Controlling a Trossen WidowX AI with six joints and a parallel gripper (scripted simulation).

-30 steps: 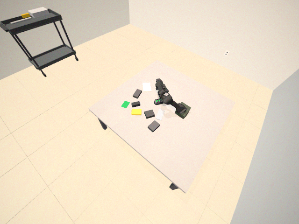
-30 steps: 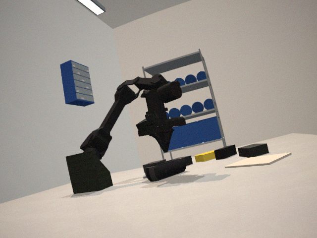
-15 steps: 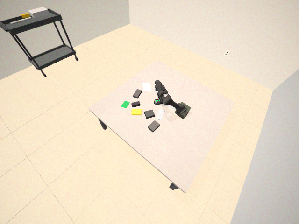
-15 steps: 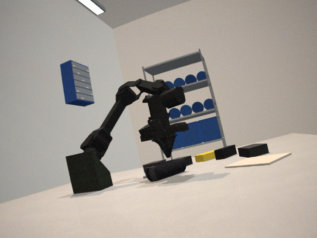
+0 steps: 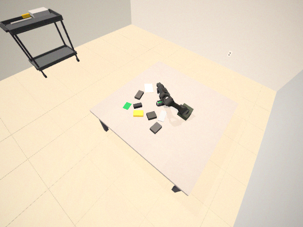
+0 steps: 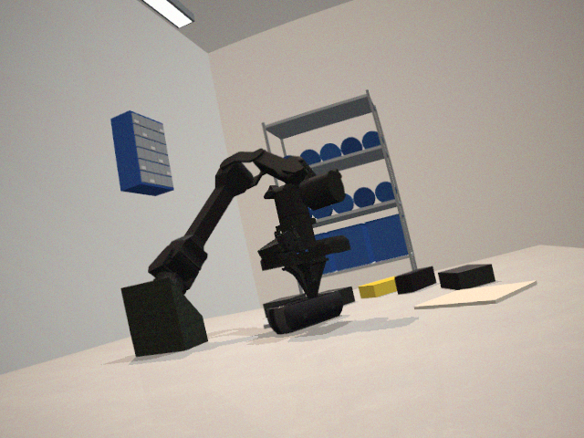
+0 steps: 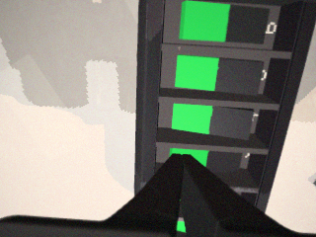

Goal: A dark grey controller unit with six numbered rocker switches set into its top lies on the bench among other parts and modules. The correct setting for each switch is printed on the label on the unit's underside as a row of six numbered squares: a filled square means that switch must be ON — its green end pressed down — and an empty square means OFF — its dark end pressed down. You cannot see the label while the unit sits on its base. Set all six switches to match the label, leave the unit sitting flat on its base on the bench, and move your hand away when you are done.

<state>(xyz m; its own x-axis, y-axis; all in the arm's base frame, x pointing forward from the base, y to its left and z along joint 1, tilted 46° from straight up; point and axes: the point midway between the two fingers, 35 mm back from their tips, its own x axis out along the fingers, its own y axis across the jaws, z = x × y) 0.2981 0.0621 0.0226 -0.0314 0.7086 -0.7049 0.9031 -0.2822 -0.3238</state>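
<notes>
The gripper [image 7: 184, 165], fingers together on nothing, presses a switch [image 7: 190, 159]; the controller unit [image 6: 307, 308] (rigid, likely light) needs gripping across its long sides.

Shut tool [image 7: 184, 163] (maybe touching) over switch [image 7: 189, 157].

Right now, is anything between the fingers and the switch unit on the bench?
Nothing visible does. The gripper is shut and empty, its fingers pointing straight down onto the switch unit. In the wrist view the tips lie over the green end of one switch. The yellow block and other boxes sit off to the side.
</notes>
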